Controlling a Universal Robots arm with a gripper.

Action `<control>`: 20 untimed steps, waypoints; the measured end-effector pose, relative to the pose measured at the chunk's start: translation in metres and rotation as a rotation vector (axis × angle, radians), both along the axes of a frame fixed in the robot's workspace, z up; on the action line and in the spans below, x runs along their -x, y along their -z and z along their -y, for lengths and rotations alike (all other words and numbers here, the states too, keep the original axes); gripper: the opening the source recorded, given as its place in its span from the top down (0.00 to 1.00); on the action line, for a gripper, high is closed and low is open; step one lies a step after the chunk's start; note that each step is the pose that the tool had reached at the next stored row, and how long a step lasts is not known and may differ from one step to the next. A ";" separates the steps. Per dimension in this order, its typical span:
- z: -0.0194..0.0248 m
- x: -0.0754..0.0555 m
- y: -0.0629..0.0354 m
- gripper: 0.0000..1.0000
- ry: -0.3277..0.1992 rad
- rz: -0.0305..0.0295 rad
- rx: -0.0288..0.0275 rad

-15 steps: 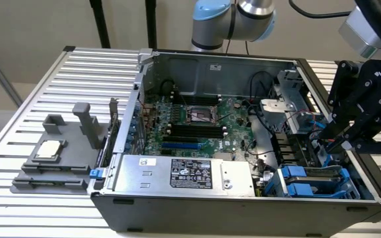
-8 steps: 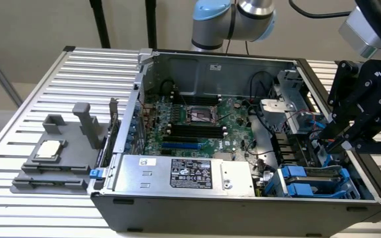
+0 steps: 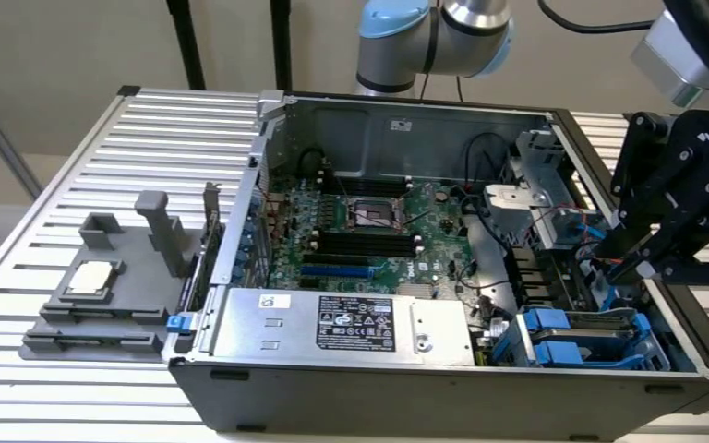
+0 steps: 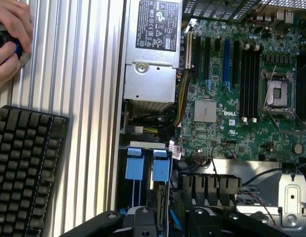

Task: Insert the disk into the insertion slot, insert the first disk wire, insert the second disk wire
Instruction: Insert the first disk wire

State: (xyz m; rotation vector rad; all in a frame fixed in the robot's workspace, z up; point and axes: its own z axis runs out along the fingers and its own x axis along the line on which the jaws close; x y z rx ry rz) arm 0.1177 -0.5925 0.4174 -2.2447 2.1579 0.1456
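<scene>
My black gripper hangs over the open computer case at the exterior view's right, just above the grey metal insertion slot. In the wrist view the gripper sits at the picture's edge, right by the slot. Two bright blue plastic pieces stand side by side in the slot. The disk's silver body and white label are hidden. Thin blue and red wires run along the case wall beside the gripper.
The silver power-supply box lies next to the slot, with the green motherboard behind it. A grey plastic fixture stands outside the case. A keyboard and a person's hand rest on the ribbed table.
</scene>
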 end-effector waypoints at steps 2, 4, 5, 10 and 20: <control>-0.0039 -0.002 0.0000 0.69 0.000 0.0000 0.0012; -0.0091 -0.005 0.0000 0.69 0.000 0.0000 0.0035; -0.0118 -0.007 0.0000 0.69 0.000 0.0000 0.0053; -0.0255 -0.015 -0.0001 0.69 0.000 0.0000 0.0201; -0.0543 -0.028 0.0046 0.67 0.000 0.0000 0.0635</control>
